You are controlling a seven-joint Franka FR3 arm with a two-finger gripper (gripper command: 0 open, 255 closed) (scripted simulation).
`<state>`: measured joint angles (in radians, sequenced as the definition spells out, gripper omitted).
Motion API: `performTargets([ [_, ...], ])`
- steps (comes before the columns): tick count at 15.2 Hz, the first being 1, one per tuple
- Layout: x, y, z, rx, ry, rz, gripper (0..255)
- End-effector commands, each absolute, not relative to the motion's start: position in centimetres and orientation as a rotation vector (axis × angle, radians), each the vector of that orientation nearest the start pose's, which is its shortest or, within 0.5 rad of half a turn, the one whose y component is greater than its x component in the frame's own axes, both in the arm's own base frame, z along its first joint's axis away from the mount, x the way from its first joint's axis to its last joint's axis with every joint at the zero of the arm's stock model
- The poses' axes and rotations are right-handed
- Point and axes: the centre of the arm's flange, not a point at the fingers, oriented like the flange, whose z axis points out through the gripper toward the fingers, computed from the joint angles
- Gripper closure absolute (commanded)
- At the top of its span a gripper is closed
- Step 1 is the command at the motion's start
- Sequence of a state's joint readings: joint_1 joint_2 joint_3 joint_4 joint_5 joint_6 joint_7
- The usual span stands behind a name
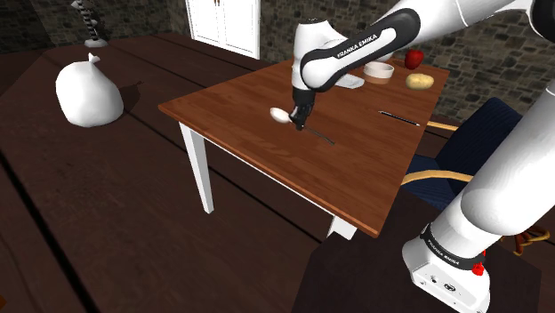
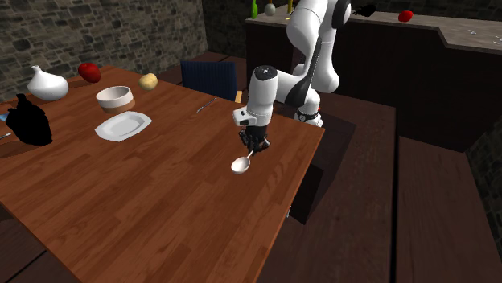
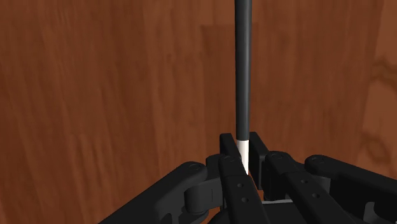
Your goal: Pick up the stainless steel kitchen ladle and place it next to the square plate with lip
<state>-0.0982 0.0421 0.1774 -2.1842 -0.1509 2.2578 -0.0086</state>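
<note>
1. my all-black gripper (image 2: 256, 149) is clenched on the ladle with the white bowl and slim dark handle (image 2: 240, 165). in the wrist view the fingers (image 3: 227, 143) pinch it just where the white stem meets the dark handle.
2. the ladle is near the edge of the brown wooden table (image 2: 161, 209), on the arm's side. in the second exterior view its bowl hangs at seven o'clock from the gripper. whether it clears the wood, i can't tell.
3. step in hand, i judge: lift and carry. the long handle sticks out of the grip and may swing, so i'd rise straight up, travel slowly and keep the wrist level.
4. the target is the white square plate with a raised lip (image 2: 123, 125), at nine o'clock from the gripper in that view and well apart.
5. around it are a round cream bowl (image 2: 116, 97) at twelve o'clock of the plate, a yellowish potato (image 2: 148, 81), a red apple (image 2: 89, 72) and a black lump (image 2: 30, 120) at nine o'clock.
6. a thin dark utensil (image 2: 205, 104) lies just off my line. i'd set down at four o'clock of the plate.
</note>
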Motion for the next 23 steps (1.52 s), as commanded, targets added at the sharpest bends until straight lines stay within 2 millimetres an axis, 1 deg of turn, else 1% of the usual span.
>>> performTargets([
  [1,54.0,3.8,38.5,-3.237,-0.295,-0.058,255],
  [13,54.0,3.8,44.7,-3.237,-0.295,-0.058,255],
  [23,53.4,-9.4,44.8,-3.237,-0.295,-0.058,255],
])
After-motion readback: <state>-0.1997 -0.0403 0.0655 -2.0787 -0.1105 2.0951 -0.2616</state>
